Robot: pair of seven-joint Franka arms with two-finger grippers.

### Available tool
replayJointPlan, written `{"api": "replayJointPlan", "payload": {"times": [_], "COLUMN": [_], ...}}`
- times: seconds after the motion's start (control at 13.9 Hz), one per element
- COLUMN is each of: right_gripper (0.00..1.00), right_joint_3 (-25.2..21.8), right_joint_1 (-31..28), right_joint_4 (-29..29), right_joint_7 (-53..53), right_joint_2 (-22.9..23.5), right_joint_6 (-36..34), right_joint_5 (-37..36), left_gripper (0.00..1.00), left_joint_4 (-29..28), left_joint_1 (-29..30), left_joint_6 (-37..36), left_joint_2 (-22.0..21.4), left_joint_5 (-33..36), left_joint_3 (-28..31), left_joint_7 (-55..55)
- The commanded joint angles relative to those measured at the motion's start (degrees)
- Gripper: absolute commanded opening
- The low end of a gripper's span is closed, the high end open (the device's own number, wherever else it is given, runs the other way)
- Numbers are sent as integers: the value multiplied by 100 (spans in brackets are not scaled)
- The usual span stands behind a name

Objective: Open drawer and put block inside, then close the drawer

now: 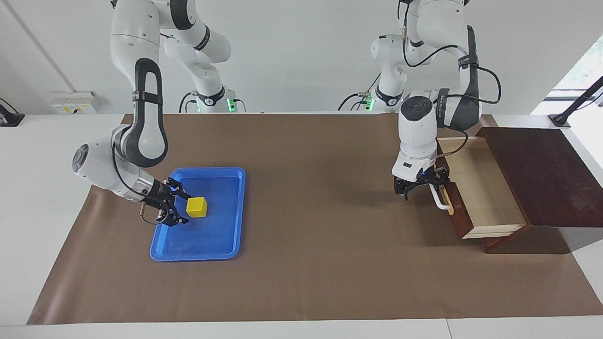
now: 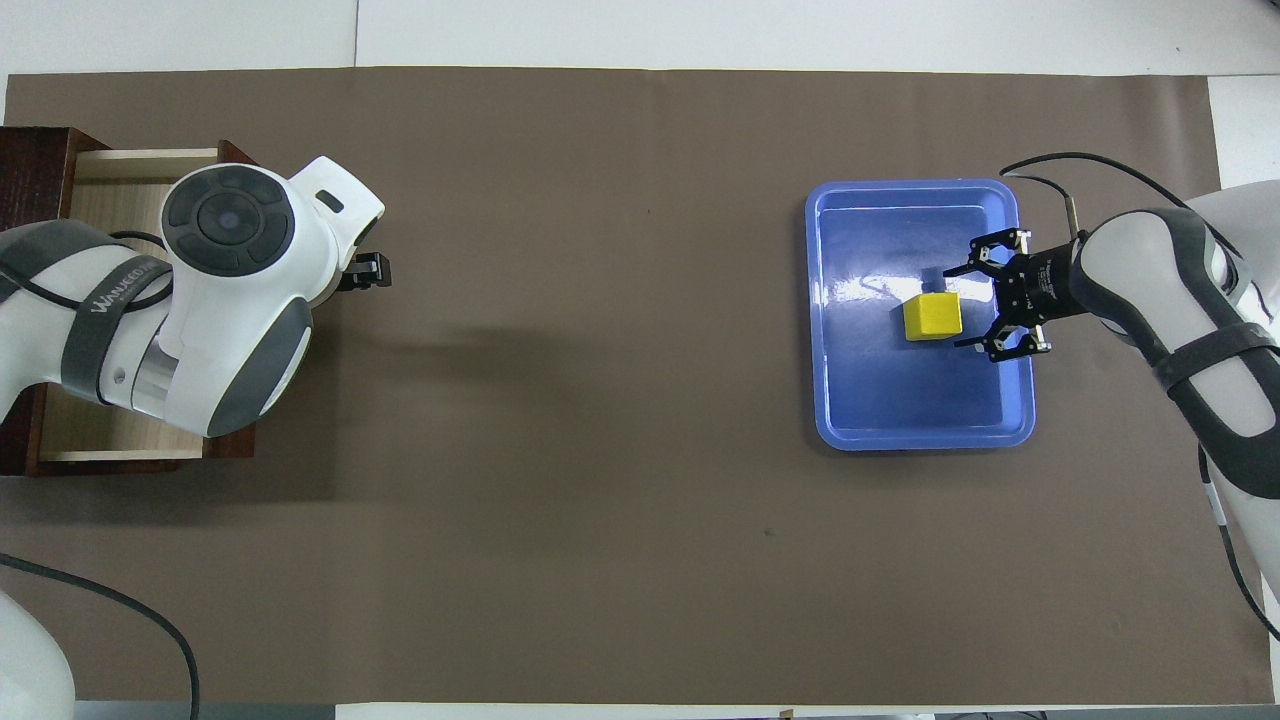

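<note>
The block [image 1: 197, 207] [image 2: 932, 315] is a small yellow cube resting in the blue tray [image 1: 198, 250] [image 2: 920, 438]. My right gripper [image 1: 180, 208] [image 2: 958, 308] is low over the tray, open. Its fingertips stand at the block's side toward the right arm's end, one on each flank, apart from it. The drawer [image 1: 480, 188] [image 2: 120, 190] is pulled out of the dark cabinet [image 1: 541, 174], showing its pale, empty inside. My left gripper [image 1: 420, 188] is open at the white handle [image 1: 442, 200]; I cannot tell whether it touches. From overhead the wrist hides most of this gripper.
A brown mat [image 1: 311, 263] covers the table, with white tabletop around it. The cabinet stands at the left arm's end of the table. A black stand [image 1: 560, 120] sits by the cabinet's corner nearer the robots.
</note>
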Motion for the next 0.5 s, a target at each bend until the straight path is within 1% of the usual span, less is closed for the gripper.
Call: {"api": "replayJointPlan", "payload": {"times": [0.0, 0.07, 0.22, 0.43], "right_gripper": [93, 92, 92, 91], "right_joint_3": [18, 10, 18, 10], "right_joint_1": [13, 13, 13, 13], "right_joint_4": [-177, -195, -230, -309], "right_joint_7": [-187, -187, -187, -257], "right_joint_2": [-95, -95, -103, -139], "right_joint_6": [144, 144, 161, 223], "right_joint_5": [155, 155, 155, 304], "left_gripper": [100, 100, 100, 100], "left_joint_4": [714, 829, 996, 1120], "left_joint_1": [-103, -103, -103, -103], "left_joint_6": [-597, -685, -791, -993], "left_joint_2": [218, 227, 227, 209], "left_joint_5": [-381, -513, -750, -979], "left_joint_3": [53, 53, 53, 62], "left_joint_7": [-82, -169, -747, -1372]}}
